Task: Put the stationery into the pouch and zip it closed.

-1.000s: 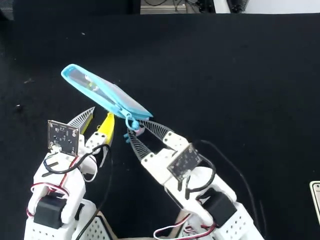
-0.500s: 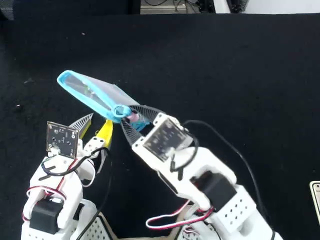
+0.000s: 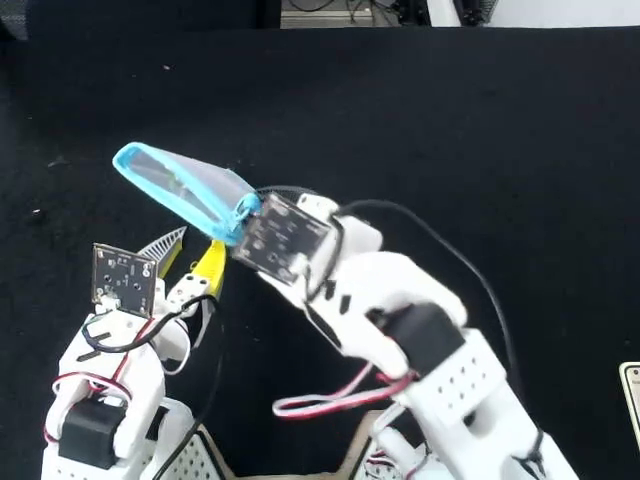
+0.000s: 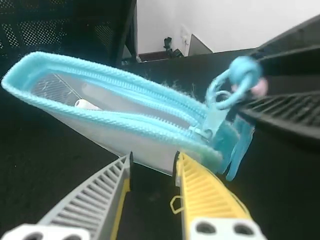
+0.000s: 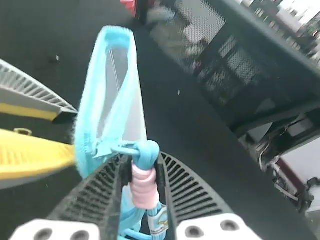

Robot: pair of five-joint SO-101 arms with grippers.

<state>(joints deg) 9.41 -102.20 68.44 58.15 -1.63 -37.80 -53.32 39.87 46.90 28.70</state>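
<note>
A light blue pouch [image 3: 175,183] with a clear side is held tilted in the air above the black table. Through its side a white item [image 4: 83,104] shows in the left wrist view. My right gripper [image 5: 142,161] is shut on the zipper pull [image 5: 143,170], a pink bead on a blue knotted cord, at the pouch's near end. The slider [image 4: 210,125] sits near that end, and the two tooth lines stand apart toward the far end. My left gripper [image 4: 152,161] is open, with its grey and yellow fingertips [image 4: 186,167] just short of the pouch's lower edge.
The right arm [image 3: 400,330] crosses the middle of the table, its wrist camera covering its fingers from above. A pale card-like object [image 3: 632,388] lies at the right edge. The table's far edge runs along the back.
My right arm has swung forward and to the left with the zipper pull in its grip, along the pouch. The pouch has shifted slightly left. The left arm has hardly moved.
</note>
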